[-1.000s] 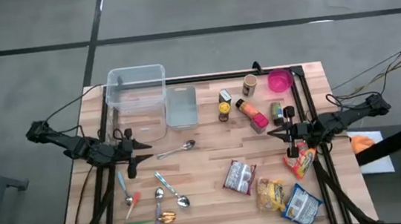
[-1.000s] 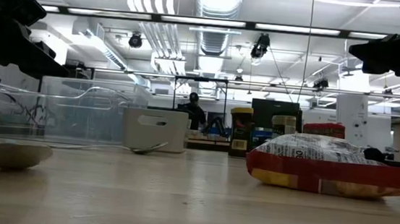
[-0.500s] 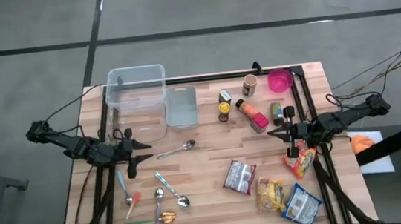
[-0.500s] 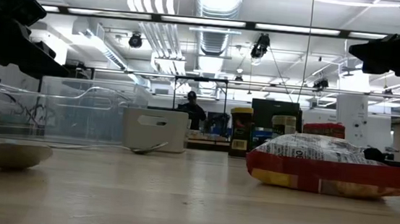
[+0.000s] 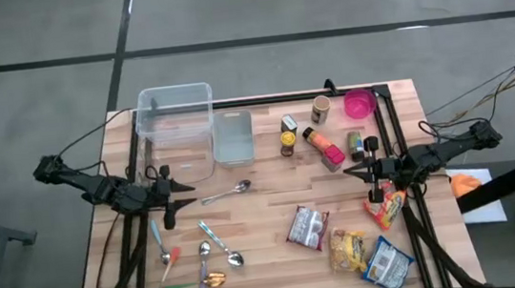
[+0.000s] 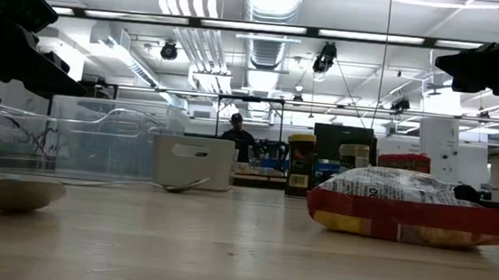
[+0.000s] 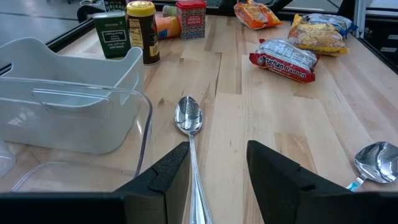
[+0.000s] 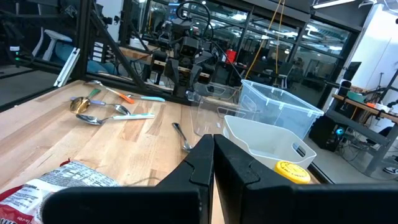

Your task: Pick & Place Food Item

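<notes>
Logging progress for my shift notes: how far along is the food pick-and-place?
Nothing looks done: the clear bin and white tray hold no food. Nothing is in hand: left gripper open over a spoon, right gripper shut, empty. Snack packets lie on the table.

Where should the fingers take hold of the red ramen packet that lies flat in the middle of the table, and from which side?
Probably from straight above, across its narrower width. The red ramen packet lies flat on the table, so no edge is raised for a sideways grip. It is soft and puffed, and bare wood around it leaves room for the fingers.
</notes>
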You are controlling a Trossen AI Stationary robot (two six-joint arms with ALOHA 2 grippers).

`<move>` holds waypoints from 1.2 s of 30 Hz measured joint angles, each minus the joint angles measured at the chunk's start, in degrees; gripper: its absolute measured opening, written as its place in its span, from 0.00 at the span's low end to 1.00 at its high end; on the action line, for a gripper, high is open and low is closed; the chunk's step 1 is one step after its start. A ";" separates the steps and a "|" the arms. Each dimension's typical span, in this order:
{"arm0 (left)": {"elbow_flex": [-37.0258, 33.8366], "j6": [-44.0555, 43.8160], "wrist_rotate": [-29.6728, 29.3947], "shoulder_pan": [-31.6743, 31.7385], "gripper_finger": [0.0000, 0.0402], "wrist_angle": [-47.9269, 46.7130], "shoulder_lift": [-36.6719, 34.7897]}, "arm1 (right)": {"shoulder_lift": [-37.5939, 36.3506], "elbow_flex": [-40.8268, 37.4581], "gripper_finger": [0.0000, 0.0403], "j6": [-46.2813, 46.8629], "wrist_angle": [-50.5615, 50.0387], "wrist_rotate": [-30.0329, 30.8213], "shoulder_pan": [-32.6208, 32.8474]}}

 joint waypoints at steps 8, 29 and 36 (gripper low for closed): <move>0.00 -0.02 -0.01 0.02 0.41 -0.01 0.01 | 0.00 0.00 0.02 0.00 0.02 -0.02 0.02; 0.00 -0.02 -0.01 0.01 0.41 0.01 0.01 | 0.04 0.00 0.02 0.54 12.43 -20.40 0.02; 0.00 0.00 0.00 0.02 0.41 0.00 -0.01 | -0.05 0.04 0.02 8.86 36.33 -36.43 0.02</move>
